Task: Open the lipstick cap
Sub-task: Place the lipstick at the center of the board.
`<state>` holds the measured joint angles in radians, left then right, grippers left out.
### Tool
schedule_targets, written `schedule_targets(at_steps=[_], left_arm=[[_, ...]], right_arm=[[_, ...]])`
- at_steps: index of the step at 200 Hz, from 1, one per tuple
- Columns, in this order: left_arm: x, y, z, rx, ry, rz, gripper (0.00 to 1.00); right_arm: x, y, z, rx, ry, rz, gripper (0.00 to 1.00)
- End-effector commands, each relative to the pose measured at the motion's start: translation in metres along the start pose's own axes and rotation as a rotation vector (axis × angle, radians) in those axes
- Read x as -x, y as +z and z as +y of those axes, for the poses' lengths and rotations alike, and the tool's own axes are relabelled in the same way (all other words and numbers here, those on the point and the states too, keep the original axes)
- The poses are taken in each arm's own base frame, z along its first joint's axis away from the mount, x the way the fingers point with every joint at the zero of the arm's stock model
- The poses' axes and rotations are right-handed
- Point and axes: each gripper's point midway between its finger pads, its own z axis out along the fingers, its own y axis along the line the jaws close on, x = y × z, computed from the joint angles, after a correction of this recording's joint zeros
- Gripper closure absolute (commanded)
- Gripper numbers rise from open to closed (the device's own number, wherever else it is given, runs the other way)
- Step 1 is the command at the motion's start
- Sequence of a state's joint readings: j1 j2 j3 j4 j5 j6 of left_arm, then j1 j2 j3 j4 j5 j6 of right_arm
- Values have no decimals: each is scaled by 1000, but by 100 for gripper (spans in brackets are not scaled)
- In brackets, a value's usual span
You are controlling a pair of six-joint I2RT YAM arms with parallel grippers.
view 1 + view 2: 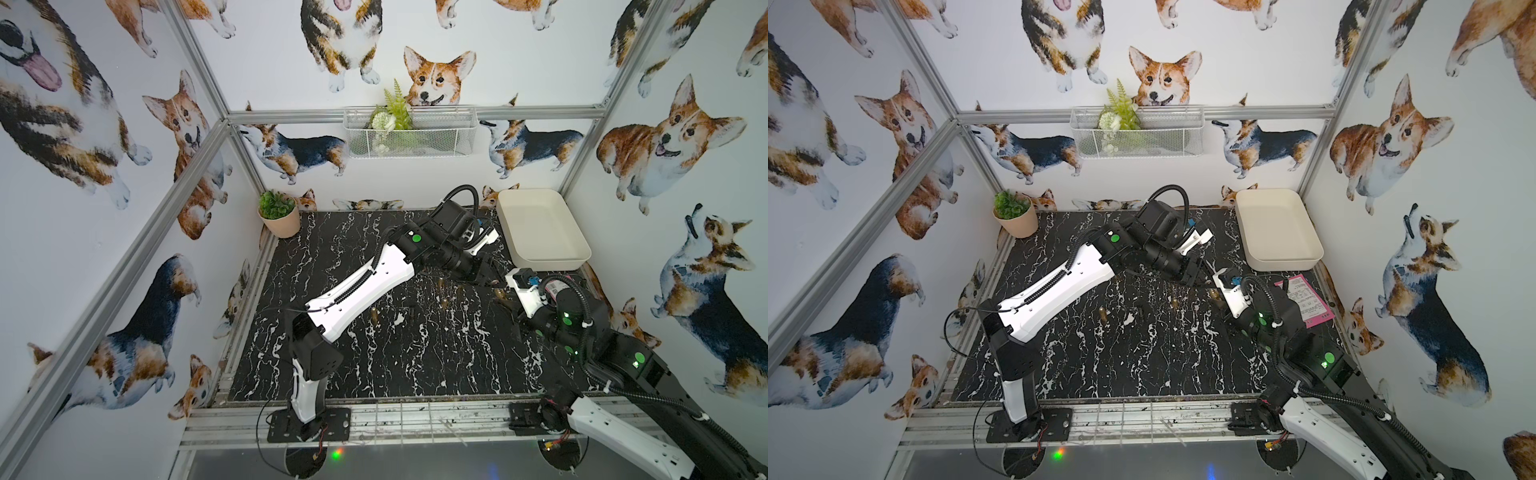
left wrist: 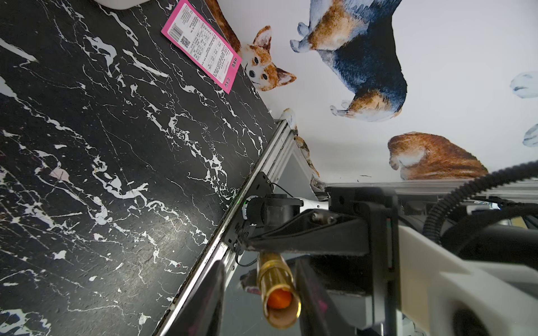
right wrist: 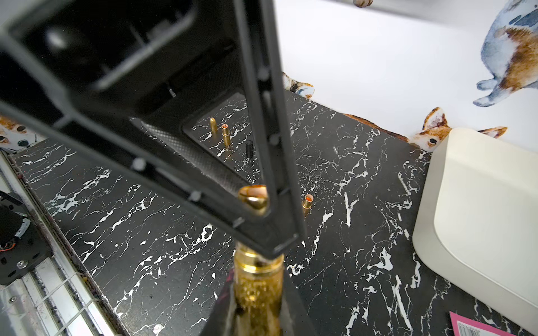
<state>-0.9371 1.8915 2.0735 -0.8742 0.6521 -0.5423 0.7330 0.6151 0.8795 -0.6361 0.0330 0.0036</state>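
Right jaws are clamping the gold lipstick (image 2: 275,270), its orange end apparently already uncapped, while left jaws are flanking it part-open, empty.

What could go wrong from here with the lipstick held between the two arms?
1. The lipstick, pinched by the right fingers, shows its orange stick at the open end; the left fingers flanking it could smear it.
2. If it slips, it may topple the standing lipsticks on the table.
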Motion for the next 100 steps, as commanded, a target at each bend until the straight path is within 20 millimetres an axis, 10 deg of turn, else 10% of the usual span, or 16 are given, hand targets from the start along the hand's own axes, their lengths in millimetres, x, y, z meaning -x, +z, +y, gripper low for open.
schedule_targets(at_steps=[1, 100], left_arm=[[-4, 0, 0, 4, 4, 20, 66], [-7, -1, -3, -4, 11, 37, 80]], right_arm=[[10, -1, 1, 3, 3, -38, 100], [11, 0, -2, -11, 5, -35, 100]])
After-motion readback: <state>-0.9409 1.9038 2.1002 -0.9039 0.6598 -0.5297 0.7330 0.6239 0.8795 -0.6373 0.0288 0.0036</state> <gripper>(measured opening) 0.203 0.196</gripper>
